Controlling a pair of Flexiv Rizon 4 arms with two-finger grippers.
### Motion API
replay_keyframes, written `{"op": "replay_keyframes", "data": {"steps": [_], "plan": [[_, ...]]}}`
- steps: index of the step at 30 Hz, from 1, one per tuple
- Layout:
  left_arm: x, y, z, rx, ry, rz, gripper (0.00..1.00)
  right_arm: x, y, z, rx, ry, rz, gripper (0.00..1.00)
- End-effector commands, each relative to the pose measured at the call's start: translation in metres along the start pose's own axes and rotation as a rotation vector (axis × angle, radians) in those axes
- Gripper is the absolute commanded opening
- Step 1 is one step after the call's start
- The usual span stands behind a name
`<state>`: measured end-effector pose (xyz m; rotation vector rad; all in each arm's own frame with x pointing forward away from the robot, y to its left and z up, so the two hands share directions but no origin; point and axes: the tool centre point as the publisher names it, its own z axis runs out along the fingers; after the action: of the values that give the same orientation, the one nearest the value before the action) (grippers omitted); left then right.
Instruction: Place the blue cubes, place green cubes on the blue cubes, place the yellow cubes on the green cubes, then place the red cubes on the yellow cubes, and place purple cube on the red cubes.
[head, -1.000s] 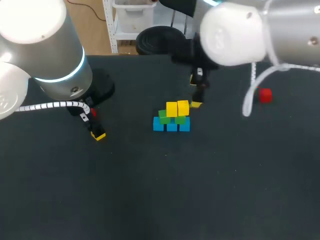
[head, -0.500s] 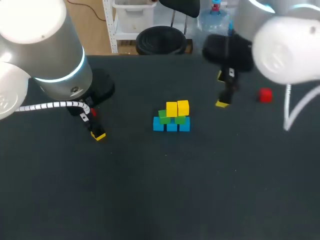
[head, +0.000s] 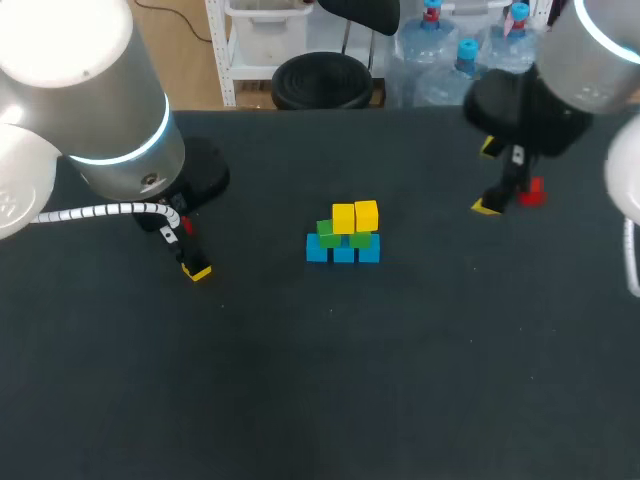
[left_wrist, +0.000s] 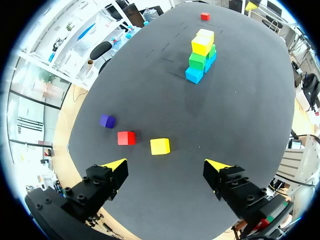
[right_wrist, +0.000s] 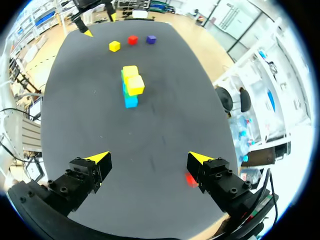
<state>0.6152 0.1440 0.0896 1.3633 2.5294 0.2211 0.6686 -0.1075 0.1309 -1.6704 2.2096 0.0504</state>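
We see one big table (head: 330, 400). Its top is dark, nearly black, and flat. A few tiny pale specks (head: 333, 310) dot it here and there. We see the same dark top in both wrist views too.

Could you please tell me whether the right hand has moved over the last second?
Yes. In the head view the right hand has swung rightward, away from the unmoved cube stack, and is now beside the red cube.
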Motion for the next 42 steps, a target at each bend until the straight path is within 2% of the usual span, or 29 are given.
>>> {"op": "replay_keyframes", "data": {"steps": [1, 17, 42], "plan": [[0.0, 0.002, 0.0, 0.005, 0.0, 0.002, 1.0, 0.015, 0.002, -0.011, 0.282, -0.027, 0.016, 1.0], [0.0, 0.002, 0.0, 0.005, 0.0, 0.002, 1.0, 0.037, -0.001, -0.02, 0.314, -0.03, 0.086, 1.0], [0.0, 0.002, 0.0, 0.005, 0.0, 0.002, 1.0, 0.036, -0.001, -0.019, 0.307, -0.024, 0.077, 1.0]]}}
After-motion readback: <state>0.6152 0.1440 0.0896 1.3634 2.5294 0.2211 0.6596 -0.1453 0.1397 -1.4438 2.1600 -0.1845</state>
